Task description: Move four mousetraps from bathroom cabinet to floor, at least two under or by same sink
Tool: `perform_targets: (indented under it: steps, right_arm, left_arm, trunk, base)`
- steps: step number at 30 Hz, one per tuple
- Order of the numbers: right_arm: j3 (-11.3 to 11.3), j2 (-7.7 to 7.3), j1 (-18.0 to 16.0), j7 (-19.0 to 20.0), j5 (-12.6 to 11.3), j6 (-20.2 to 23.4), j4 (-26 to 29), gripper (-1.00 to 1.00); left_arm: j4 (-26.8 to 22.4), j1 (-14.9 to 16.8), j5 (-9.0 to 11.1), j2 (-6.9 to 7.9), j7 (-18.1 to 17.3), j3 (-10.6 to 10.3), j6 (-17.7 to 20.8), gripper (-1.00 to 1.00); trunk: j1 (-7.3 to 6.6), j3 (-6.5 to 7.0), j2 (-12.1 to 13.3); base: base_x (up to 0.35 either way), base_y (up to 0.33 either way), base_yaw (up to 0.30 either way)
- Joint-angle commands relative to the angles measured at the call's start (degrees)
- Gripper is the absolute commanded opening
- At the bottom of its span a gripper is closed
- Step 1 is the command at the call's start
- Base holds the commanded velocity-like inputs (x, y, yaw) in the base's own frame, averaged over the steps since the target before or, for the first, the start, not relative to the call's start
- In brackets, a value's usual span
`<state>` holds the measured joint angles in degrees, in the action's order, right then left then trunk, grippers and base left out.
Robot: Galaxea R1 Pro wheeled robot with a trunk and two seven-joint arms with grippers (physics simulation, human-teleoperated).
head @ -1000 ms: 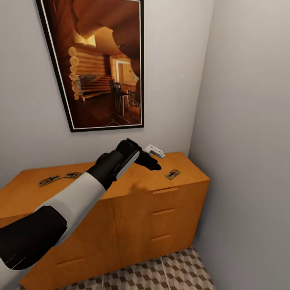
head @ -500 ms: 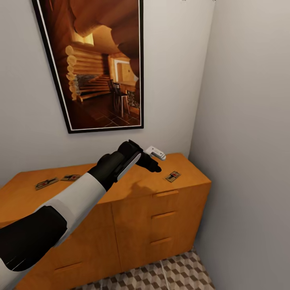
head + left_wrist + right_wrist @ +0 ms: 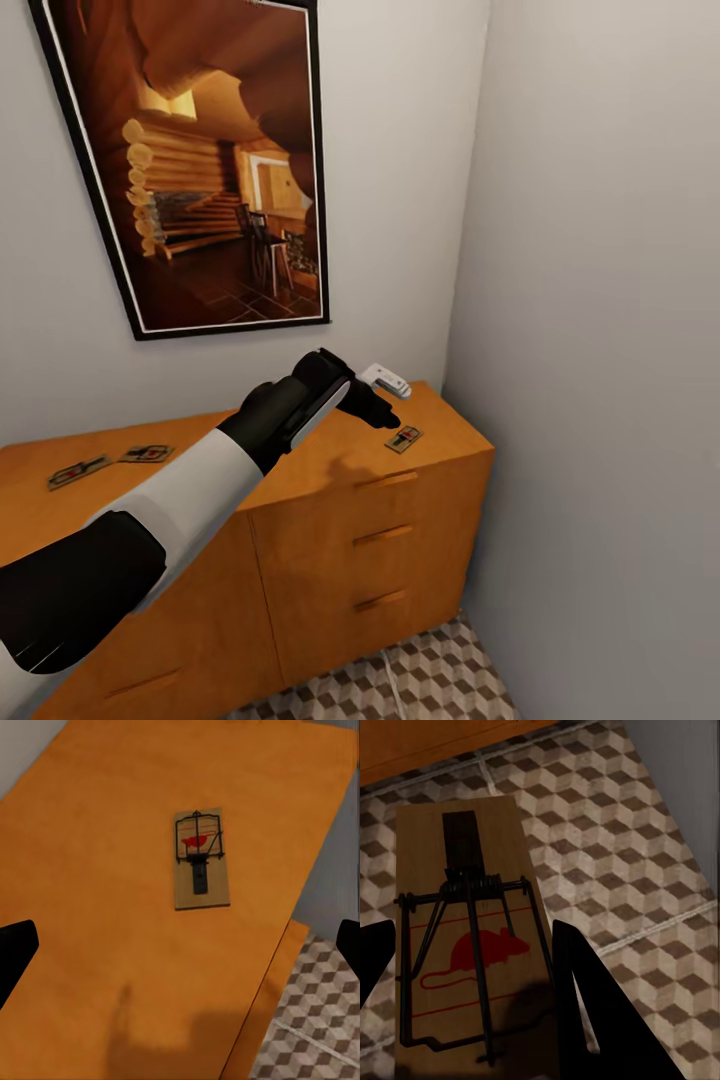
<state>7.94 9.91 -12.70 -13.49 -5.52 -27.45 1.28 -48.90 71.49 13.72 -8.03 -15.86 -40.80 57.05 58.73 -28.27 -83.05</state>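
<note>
While the left gripper (image 3: 385,412) is held above the cabinet (image 3: 300,500) top near its right end, its dark fingertips (image 3: 15,949) are seen spread wide at the edges of the left wrist view, with nothing between them. One mousetrap (image 3: 404,438) is found lying flat on the cabinet top just beside that gripper, near the front edge. Two more mousetraps (image 3: 78,471) (image 3: 146,454) are laid side by side on the far left of the top. A fourth mousetrap (image 3: 472,945) is pinched between the fingers of the right gripper (image 3: 472,967), above the bathroom floor (image 3: 622,847). A framed picture (image 3: 200,160) is hung on the wall above the cabinet.
</note>
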Motion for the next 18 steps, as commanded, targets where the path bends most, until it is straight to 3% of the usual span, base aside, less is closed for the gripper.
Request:
perform_targets:
  steps: [1, 18]
  right_arm:
    - [0.5, 0.02, 0.0, -0.1, -0.7, -0.2, -0.1, -1.0]
    - [0.5, -0.03, 0.0, 0.0, -0.7, -0.2, -0.1, -1.0]
  left_arm:
    - [0.0, 0.1, 0.0, 0.03, -0.1, -0.1, 0.2, 1.0]
    - [0.5, -1.8, 0.0, 0.04, -0.1, -0.1, 0.2, 1.0]
  trunk:
    - [0.0, -0.04, 0.0]
    - [0.0, -0.53, 0.0]
  base:
    - [0.0, 0.0, -0.057]
    - [0.0, 0.0, -0.007]
